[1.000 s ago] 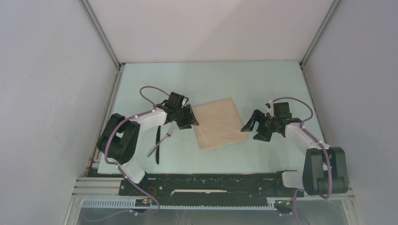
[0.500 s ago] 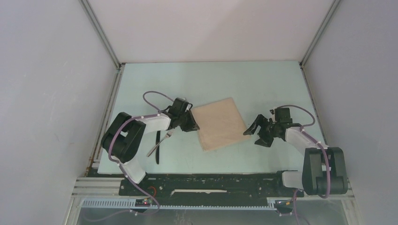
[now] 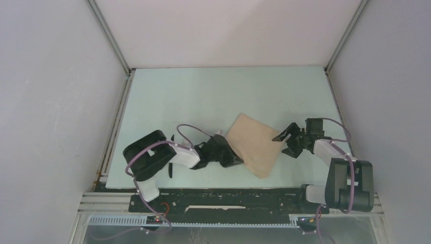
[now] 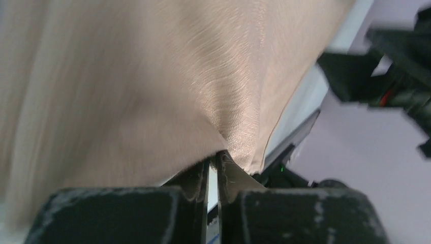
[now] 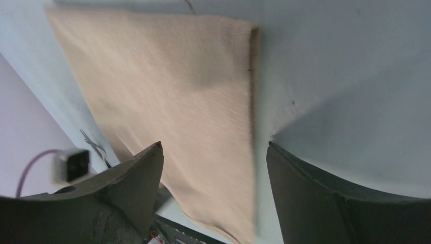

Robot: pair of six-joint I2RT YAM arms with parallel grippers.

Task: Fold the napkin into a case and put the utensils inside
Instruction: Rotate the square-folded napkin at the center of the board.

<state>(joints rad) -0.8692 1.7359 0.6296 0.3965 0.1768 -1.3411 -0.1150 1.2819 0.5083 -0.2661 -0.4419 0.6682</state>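
Pinching napkin (image 3: pixel 256 145) corner: left gripper (image 3: pixel 238 159); right gripper (image 3: pixel 284 145) spread beside it.

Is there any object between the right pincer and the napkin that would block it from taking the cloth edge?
Nothing visible does. The right pincer stands open at the edge of the napkin, with no object between them. The left pincer is shut on another corner, away from that side.
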